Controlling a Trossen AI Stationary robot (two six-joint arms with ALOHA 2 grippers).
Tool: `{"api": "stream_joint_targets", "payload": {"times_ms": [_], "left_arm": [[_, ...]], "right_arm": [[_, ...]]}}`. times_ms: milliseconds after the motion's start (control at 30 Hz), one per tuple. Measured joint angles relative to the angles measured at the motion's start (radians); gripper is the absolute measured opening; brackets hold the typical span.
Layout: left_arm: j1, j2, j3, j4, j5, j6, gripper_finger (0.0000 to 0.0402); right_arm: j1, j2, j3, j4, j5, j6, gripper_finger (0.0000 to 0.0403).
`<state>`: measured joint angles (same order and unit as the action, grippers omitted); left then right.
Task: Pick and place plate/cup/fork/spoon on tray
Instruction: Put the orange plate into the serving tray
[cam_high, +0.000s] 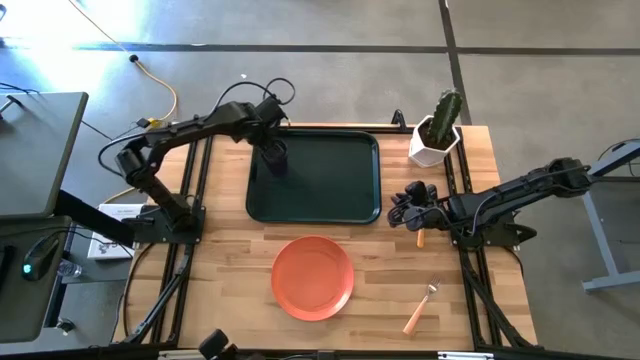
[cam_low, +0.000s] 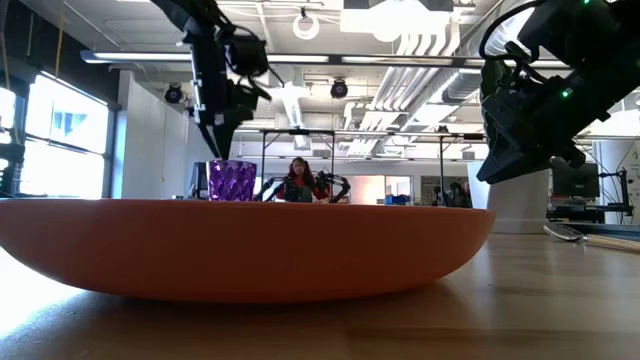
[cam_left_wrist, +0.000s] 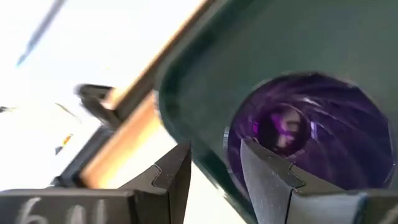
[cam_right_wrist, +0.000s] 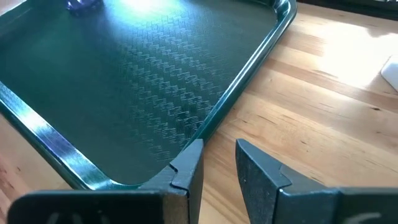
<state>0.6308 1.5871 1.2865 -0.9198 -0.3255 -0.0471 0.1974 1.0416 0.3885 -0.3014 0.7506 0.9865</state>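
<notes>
Right now my left claw (cam_high: 274, 152) sits over the far left corner of the large dark green rectangular tray (cam_high: 340, 195), its fingers parted around the wall of the small dark purple round cup (cam_high: 276, 155). My left wrist camera shows one finger (cam_left_wrist: 267, 180) reaching inside the cup's rim (cam_left_wrist: 311, 130) and the other finger (cam_left_wrist: 171, 177) outside it, with a gap between them, so I am not clenched on it. At table height the cup (cam_low: 232, 180) stands upright just beneath my fingers (cam_low: 222, 130).

My right claw (cam_high: 402, 211) hovers just off the tray's right edge, near its front corner, over bare wood. Its two dark fingers (cam_right_wrist: 186, 171) stand slightly apart with nothing between them, pointing toward the tray's rounded corner (cam_right_wrist: 130, 180).

Something with a light wooden handle (cam_high: 421, 237) pokes out from under my right arm; I cannot tell from here whether it is the spoon. The round flat orange-red plate (cam_high: 312, 277) lies on the wooden table (cam_high: 230, 260) in front of the tray, apart from it. The small fork with silver tines and a light wooden handle (cam_high: 421, 307) lies to the plate's right, near the table's front edge. A white pot holding a cactus (cam_high: 437, 130) stands at the far right corner.
</notes>
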Motion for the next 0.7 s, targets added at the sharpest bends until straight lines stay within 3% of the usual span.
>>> {"api": "stream_joint_targets", "payload": {"times_ms": [167, 333, 500, 700], "left_arm": [[-0.039, -0.102, 0.0, 0.005, -0.051, -0.004, 0.0129], [-0.126, -0.212, 0.0, 0.077, 0.005, -0.077, 0.0129], [-0.31, -0.264, 0.0, 0.216, 0.083, -0.073, 0.0129], [-0.572, -0.249, 0.0, 0.374, 0.062, -0.037, 0.0129]], "right_arm": [[0.013, 0.0, 0.0, 0.031, 0.005, -0.017, 0.0083], [0.105, 0.0, 0.0, 0.191, 0.091, -0.161, 0.0083], [0.209, 0.0, 0.001, 0.338, 0.2, -0.307, 0.0083], [0.262, 0.0, 0.001, 0.335, 0.248, -0.314, 0.0083]]}}
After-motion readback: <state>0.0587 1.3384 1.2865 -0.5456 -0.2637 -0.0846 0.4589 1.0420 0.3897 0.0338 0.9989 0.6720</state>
